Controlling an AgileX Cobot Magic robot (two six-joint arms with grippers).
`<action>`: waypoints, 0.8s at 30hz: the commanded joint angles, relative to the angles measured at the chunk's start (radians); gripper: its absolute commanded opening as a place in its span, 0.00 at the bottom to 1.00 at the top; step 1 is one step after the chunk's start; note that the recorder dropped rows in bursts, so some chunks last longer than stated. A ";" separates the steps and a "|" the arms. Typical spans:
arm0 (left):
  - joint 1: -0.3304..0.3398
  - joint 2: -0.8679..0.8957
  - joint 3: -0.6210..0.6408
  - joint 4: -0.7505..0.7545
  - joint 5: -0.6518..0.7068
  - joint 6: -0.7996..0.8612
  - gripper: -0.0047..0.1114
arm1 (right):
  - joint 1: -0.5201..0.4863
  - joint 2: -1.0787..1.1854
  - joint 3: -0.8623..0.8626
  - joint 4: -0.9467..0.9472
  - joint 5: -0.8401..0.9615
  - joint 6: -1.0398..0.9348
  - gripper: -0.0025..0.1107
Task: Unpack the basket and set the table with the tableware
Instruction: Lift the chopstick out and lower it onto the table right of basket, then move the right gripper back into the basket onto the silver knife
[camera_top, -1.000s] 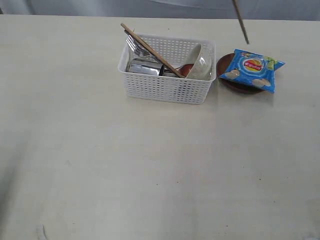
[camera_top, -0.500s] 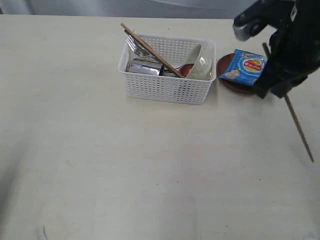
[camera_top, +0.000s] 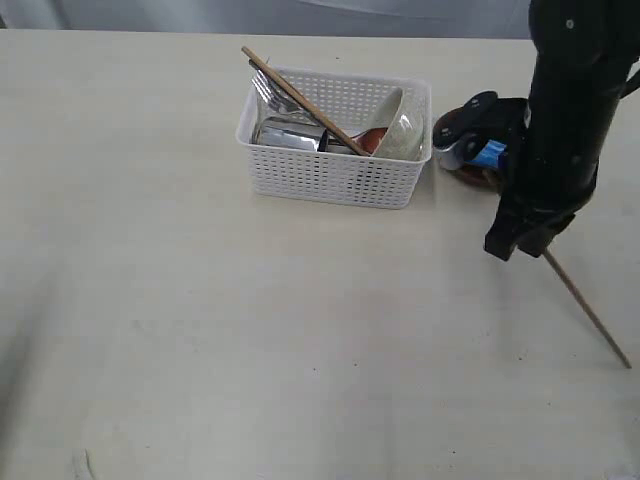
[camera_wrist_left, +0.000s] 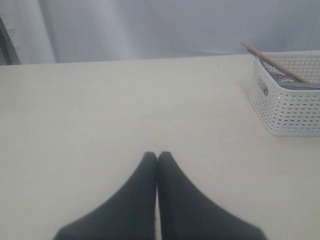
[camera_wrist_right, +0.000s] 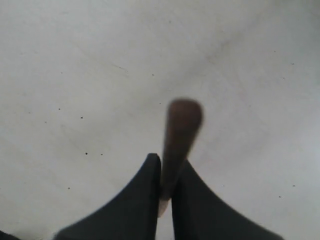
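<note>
Table: wide, pale cream, matte, w/ faint dark specks; fills nearly the whole ext. view. A grey backdrop hangs behind its far edge, and soft vertical folds show in the left wrist view.

Basket: white, lattice sides, on the far half of the table, a bit right of centre. It holds a steel cup, a fork, an off-white bowl tipped on its side at the right end & a bit of reddish-brown spoon. A second chopstick lies diagonally, its far end poking out past the back-left corner. Just right of the basket sits a dark brown plate w/ a blue chip bag on it, both mostly hidden by the right arm.

Held chopstick: long, thin, brown, straight. The right gripper pinches it partway along, jaws tight on both sides. In the ext. view its long axis slants from the gripper, right of the basket & nearer the camera, down toward the lower right. The tip on that side is lowest; can't tell if it touches the table.

Left gripper: jaws pressed together, nothing btwn them, over bare table, w/ the basket some way off.
</note>
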 joint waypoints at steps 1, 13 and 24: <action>-0.008 -0.004 0.002 0.004 -0.003 0.000 0.04 | -0.007 0.050 0.005 -0.077 -0.063 0.047 0.02; -0.008 -0.004 0.002 0.004 -0.003 0.000 0.04 | -0.007 0.063 0.006 -0.099 -0.184 0.097 0.32; -0.008 -0.004 0.002 0.004 -0.003 0.000 0.04 | 0.059 -0.091 -0.250 0.065 -0.173 0.166 0.33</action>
